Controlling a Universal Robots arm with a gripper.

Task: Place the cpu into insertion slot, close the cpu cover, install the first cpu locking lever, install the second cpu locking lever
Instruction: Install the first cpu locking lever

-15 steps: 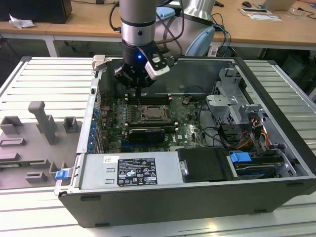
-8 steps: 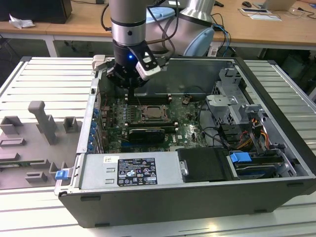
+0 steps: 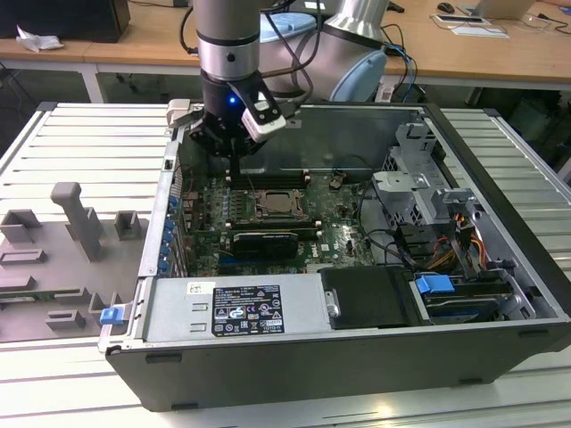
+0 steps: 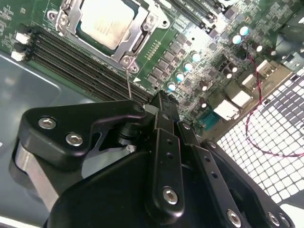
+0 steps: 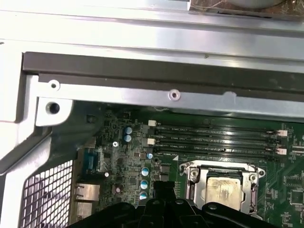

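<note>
cpu (image 5: pixel 223 192) flat, metal top up, square, print unreadable, seated in insertion slot (image 5: pixel 201 186) mid-board | cpu cover (image 5: pixel 216 169) down around it | gripper (image 3: pixel 234 165) just beyond, over memory slots (image 5: pixel 213 137), shut, empty | white label (image 3: pixel 245 309) on near shroud

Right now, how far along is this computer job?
The pale silver square cpu already lies in place, with the thin metal frame cover down around it. The gripper hovers by a thin wire lever that stands raised. Latching the levers looks left to do.
</note>
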